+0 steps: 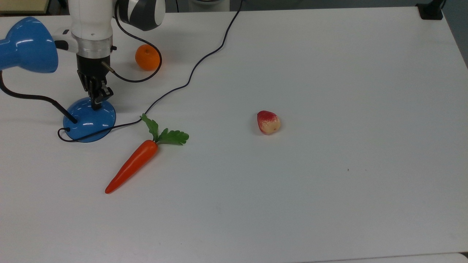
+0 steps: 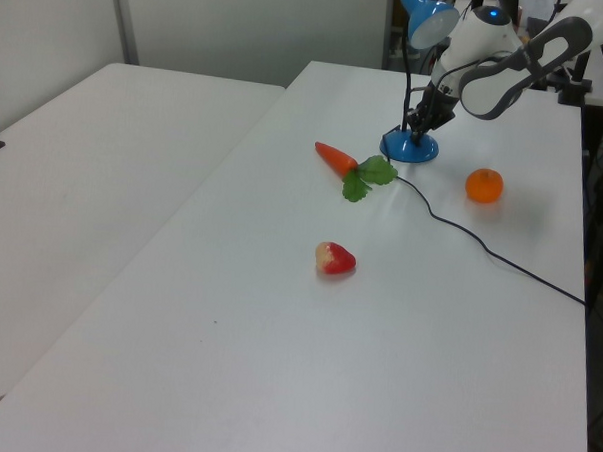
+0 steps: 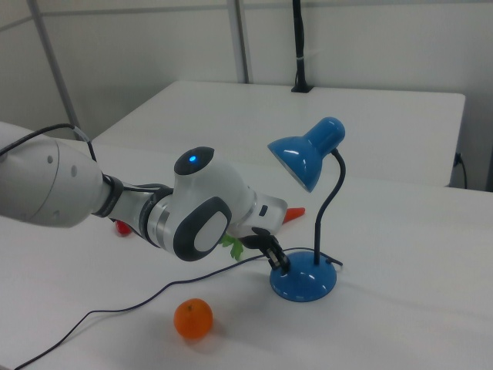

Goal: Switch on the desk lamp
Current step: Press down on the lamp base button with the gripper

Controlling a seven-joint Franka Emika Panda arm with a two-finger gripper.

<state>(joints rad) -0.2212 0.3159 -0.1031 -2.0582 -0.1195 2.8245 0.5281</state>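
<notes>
Your black two-finger gripper (image 1: pixel 97 104) is clenched with nothing in it, tip planted on the round base of the glossy blue desk lamp (image 1: pixel 89 118) at the white desk's (image 1: pixel 329 73) edge, probably so it pokes the switch.

The white Panda arm reaches down from the top view's upper left, its wrist tilted well off straight down. A silver ring joins the white wrist to the black tool (image 1: pixel 97 104), whose slim fingers sit drawn together at the tip. In the right view the arm stretches in from the right view's left, a blue light glowing on its rounded joint, the tool (image 3: pixel 279 262) angled downward. A black cable loops off the wrist.
</notes>
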